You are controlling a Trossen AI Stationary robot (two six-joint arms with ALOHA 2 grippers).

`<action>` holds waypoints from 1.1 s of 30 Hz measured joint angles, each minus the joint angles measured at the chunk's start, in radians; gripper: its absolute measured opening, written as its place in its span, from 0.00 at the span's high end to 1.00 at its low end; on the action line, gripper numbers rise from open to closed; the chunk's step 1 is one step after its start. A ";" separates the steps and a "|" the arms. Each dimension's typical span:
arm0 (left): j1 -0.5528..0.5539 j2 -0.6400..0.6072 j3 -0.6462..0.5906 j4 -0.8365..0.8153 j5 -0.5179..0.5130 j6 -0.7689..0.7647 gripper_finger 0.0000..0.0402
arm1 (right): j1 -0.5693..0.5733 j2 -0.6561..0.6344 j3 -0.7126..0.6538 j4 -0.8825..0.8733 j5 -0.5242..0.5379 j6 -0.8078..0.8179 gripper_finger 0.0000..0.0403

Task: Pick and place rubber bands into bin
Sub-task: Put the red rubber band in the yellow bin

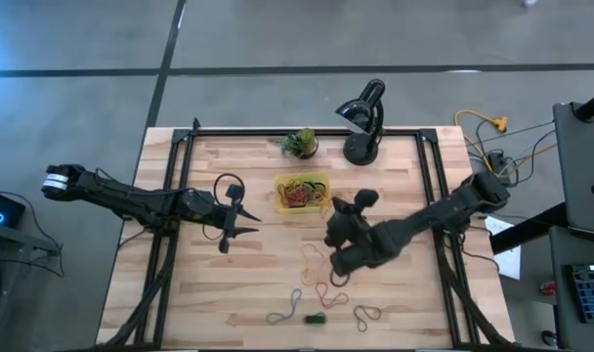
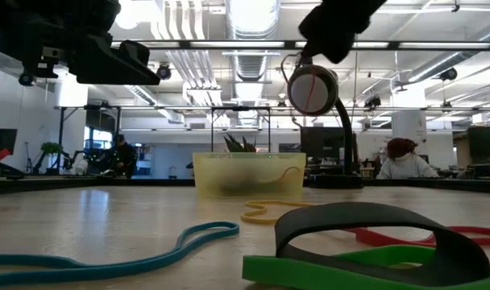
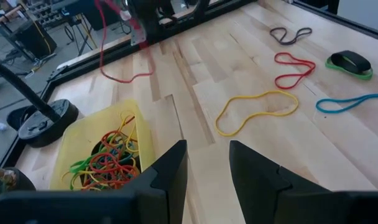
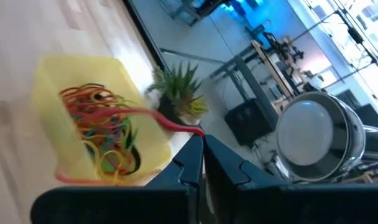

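Observation:
The yellow bin (image 1: 302, 193) stands at the table's far middle with several coloured rubber bands (image 3: 108, 163) inside. My right gripper (image 4: 200, 142) hovers just right of the bin (image 4: 89, 124), shut on a red rubber band (image 3: 124, 68). My left gripper (image 3: 207, 168) waits open, in the air left of the bin, holding nothing. Loose bands lie flat on the near half of the table: yellow (image 3: 257, 111), red (image 3: 295, 68), blue (image 3: 354, 102), green with a dark ring (image 3: 349, 62) on it, and a dark one (image 3: 290, 34). My right gripper pinches the red rubber band's upper end (image 4: 190, 130) between its two fingertips, pointing slightly downward toward the bin from the table's right. The band is lifted clear of the table. It hangs slack below the fingers as a long loop (image 4: 83, 178) beside the bin's wall.
A small potted plant (image 1: 300, 144) and a black desk lamp (image 1: 363, 122) stand at the far edge behind the bin. Black frame rails (image 1: 175, 186) run along the table's left and right sides. Bare wood lies between the two grippers.

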 joint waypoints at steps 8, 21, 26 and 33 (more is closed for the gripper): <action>0.000 0.037 0.000 0.042 0.001 0.003 0.74 | -0.120 0.000 -0.001 0.169 -0.030 -0.159 0.98; 0.000 0.089 0.002 0.089 0.001 0.008 0.74 | -0.308 -0.001 -0.007 0.476 -0.292 -0.416 0.98; 0.000 0.089 0.002 0.087 0.001 0.009 0.74 | -0.373 0.007 -0.011 0.526 -0.378 -0.445 0.98; 0.000 0.089 0.002 0.087 0.000 0.010 0.74 | -0.451 0.091 -0.014 0.585 -0.503 -0.460 0.98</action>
